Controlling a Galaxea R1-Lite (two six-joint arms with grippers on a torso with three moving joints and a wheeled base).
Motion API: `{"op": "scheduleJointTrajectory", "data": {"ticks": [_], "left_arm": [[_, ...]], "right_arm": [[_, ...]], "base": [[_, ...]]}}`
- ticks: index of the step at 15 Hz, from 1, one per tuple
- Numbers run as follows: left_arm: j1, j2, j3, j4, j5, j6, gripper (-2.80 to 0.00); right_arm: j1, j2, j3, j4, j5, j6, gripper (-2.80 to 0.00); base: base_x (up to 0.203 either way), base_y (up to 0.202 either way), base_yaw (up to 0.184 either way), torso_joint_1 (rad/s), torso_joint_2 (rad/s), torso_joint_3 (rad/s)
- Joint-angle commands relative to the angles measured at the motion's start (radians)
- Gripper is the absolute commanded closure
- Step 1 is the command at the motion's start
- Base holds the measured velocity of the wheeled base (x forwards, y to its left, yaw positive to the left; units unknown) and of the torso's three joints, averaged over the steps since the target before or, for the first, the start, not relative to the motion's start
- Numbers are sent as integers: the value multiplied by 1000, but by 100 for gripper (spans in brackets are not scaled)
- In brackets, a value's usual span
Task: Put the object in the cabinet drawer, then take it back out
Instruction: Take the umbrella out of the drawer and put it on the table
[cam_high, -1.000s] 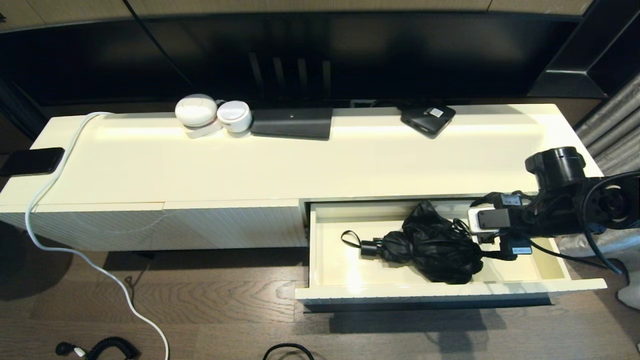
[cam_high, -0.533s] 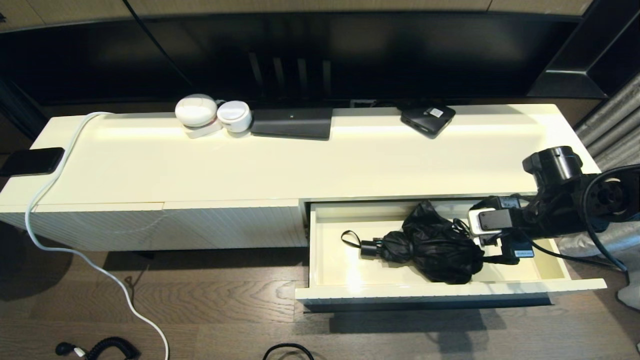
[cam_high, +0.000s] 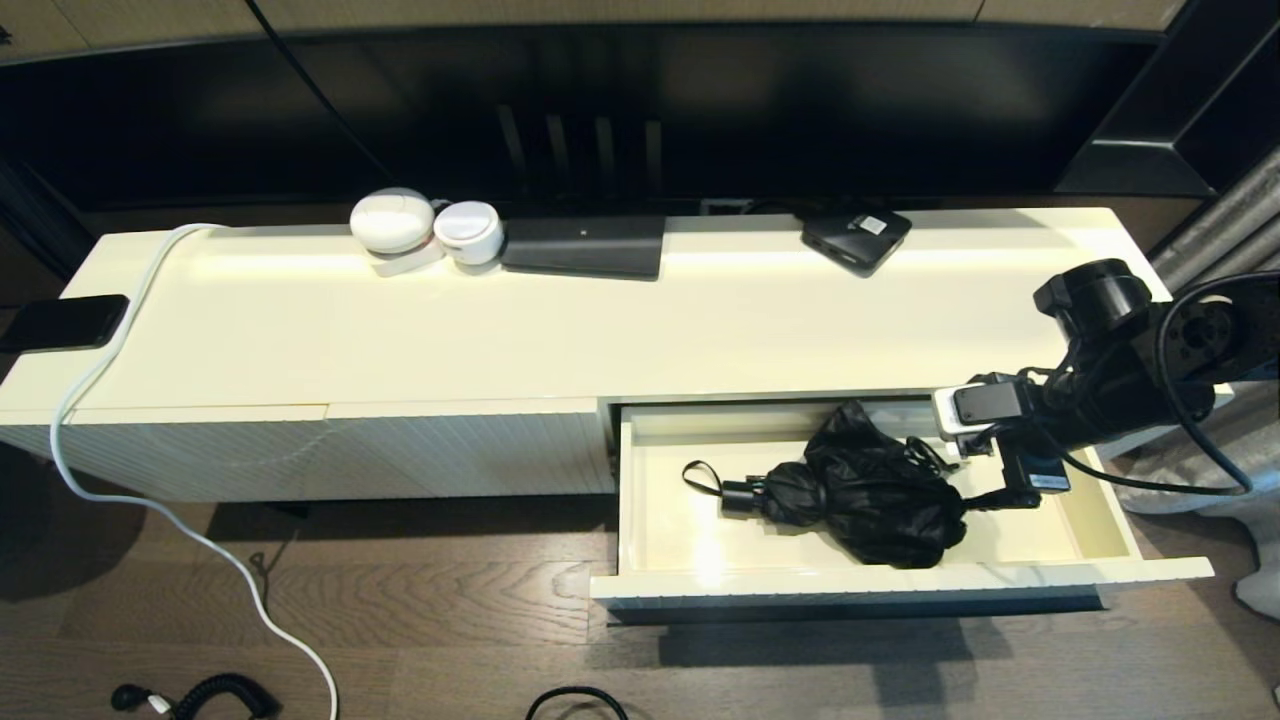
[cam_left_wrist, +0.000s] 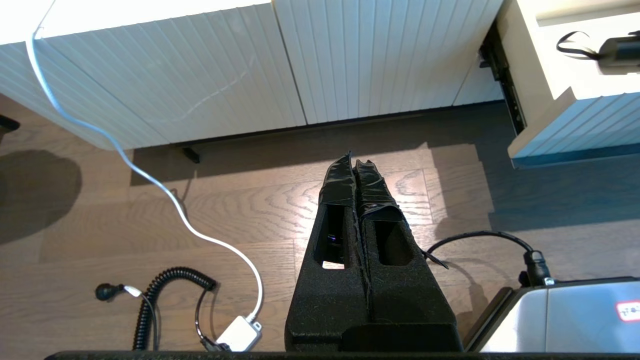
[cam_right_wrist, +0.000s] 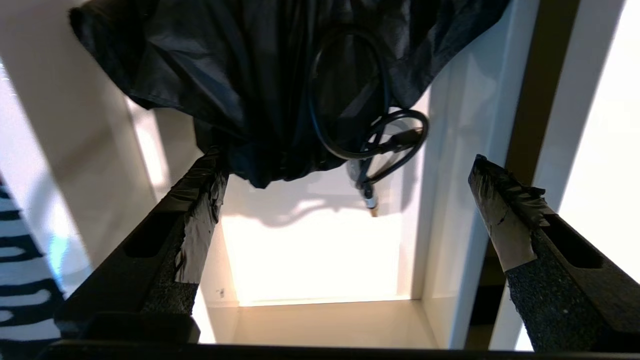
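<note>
Already the crumpled black folding umbrella lies in the open white ribbed cabinet drawer, and the right claw, jaws apart and empty at its three o'clock end, has yet to retrieve it.

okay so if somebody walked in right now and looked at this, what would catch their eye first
Probably the open cabinet drawer, pulled out on the right of the long cream cabinet, with a crumpled black folding umbrella lying inside. Next, the right gripper, open, fingers spread just off the umbrella's end without gripping it. The left gripper hangs shut over the wooden floor.
</note>
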Motion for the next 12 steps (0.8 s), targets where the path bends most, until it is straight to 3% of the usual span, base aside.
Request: {"op": "scheduleJointTrajectory", "data": {"ticks": [1,5,12], "left_arm": [[-1,0,0,0,0,1,0],[-1,0,0,0,0,1,0],[-1,0,0,0,0,1,0]], "right_arm": [[-1,23,-42,38,3,-1,-280],[-5,106,-228,221,8,71,-280],[1,198,-254,177,14,119,-280]], "base": [[0,0,0,0,0,0],[0,0,0,0,0,0],[0,0,0,0,0,0]]}}
